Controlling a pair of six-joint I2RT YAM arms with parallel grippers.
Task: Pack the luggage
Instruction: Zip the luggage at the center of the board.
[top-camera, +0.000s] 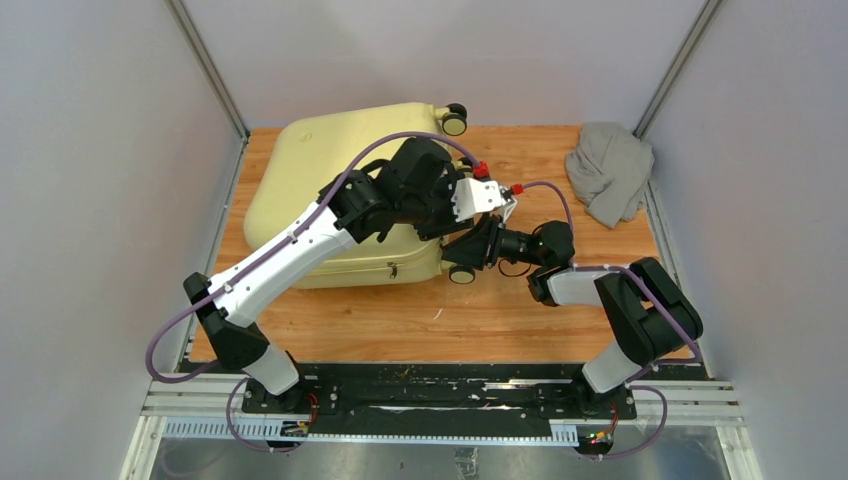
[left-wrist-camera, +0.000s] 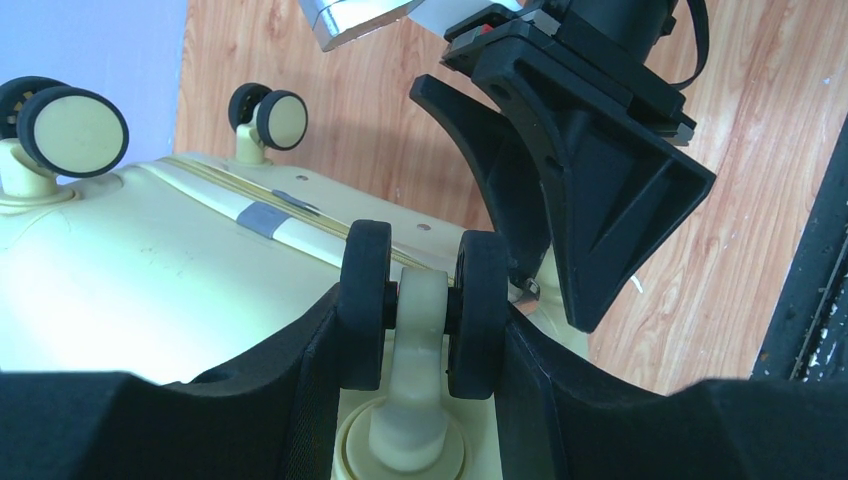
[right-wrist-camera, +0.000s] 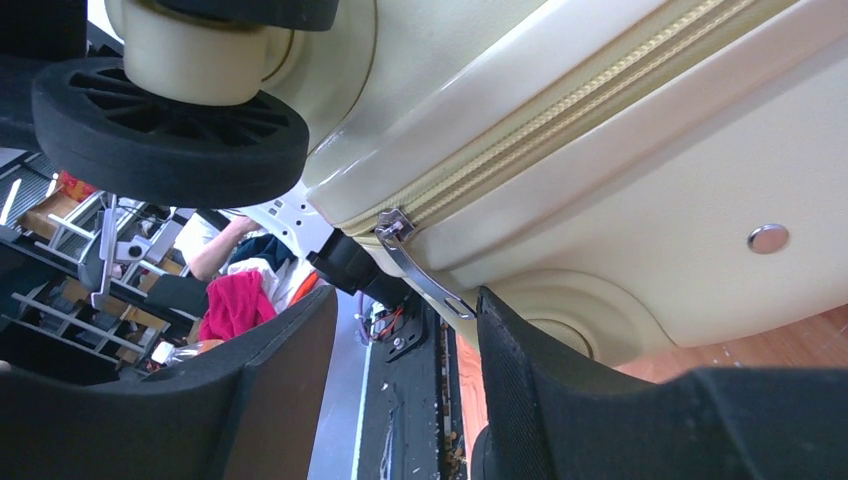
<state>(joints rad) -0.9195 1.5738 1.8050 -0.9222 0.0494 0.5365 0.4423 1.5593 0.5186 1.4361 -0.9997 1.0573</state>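
The pale yellow luggage (top-camera: 340, 190) lies closed and flat on the left of the wooden table. My left gripper (top-camera: 447, 222) reaches over it to its right end. In the left wrist view the left gripper (left-wrist-camera: 425, 312) is shut on a black-and-cream caster wheel (left-wrist-camera: 365, 300), with a finger pressed on each side. My right gripper (top-camera: 472, 248) is at the same end, below the left one. In the right wrist view the right gripper (right-wrist-camera: 405, 335) is open. The metal zipper pull (right-wrist-camera: 420, 265) hangs between its fingers, close to the right finger (right-wrist-camera: 520, 380). The zipper (right-wrist-camera: 560, 110) is closed.
A crumpled grey cloth (top-camera: 610, 170) lies at the table's far right corner. Other wheels show at the luggage's far corner (top-camera: 455, 120) and near corner (top-camera: 461, 273). Grey walls enclose the table on three sides. The black base rail (top-camera: 430, 385) runs along the near edge.
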